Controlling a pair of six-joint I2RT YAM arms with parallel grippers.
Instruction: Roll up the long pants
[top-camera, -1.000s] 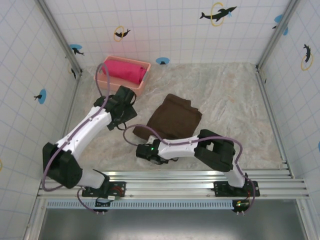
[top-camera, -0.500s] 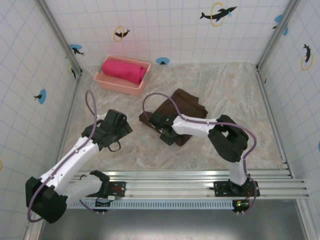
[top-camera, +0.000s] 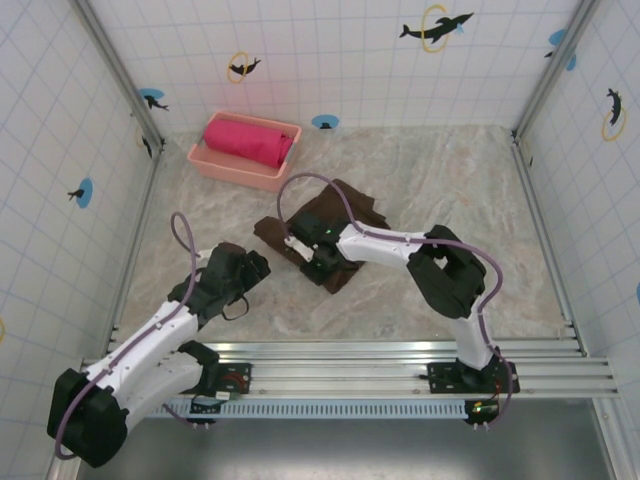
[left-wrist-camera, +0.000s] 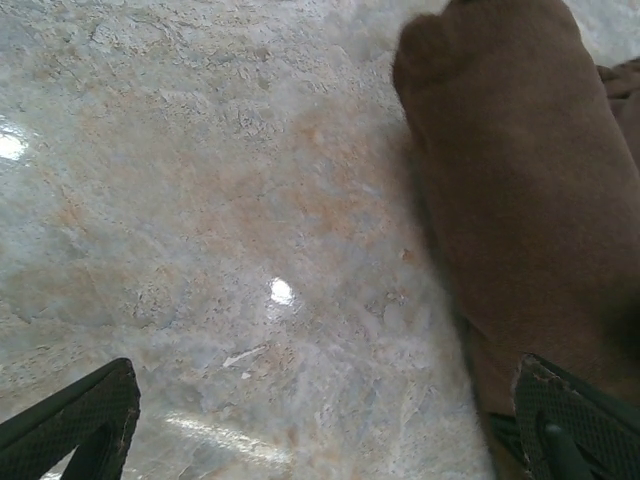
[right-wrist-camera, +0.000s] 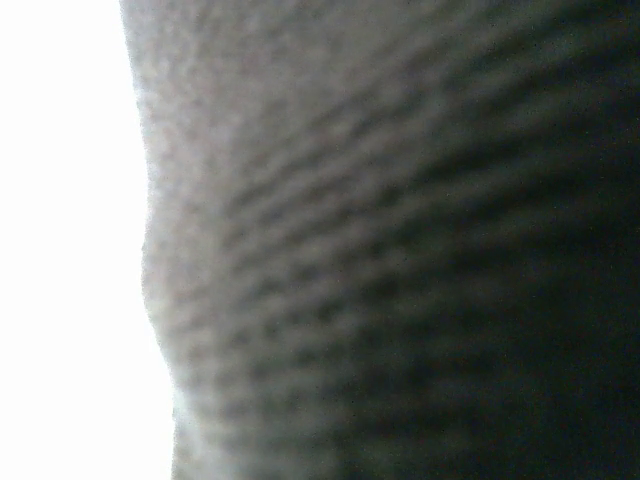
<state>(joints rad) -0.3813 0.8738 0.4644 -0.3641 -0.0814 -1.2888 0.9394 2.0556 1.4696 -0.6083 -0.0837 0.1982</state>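
**A:** Middle of the worktop (top-camera: 460, 190), the long pants (top-camera: 358, 206) sit part-rolled. Looks like mid-roll to me.

**B:** Right claw (top-camera: 313, 252) is buried in the fabric, can't tell its grip. Left claw (left-wrist-camera: 320, 425) hangs wide apart just beside them. Next push probably needs even pressure.

Folds of the long pants (top-camera: 355, 207) hide the jaws of the right gripper (top-camera: 312, 252).
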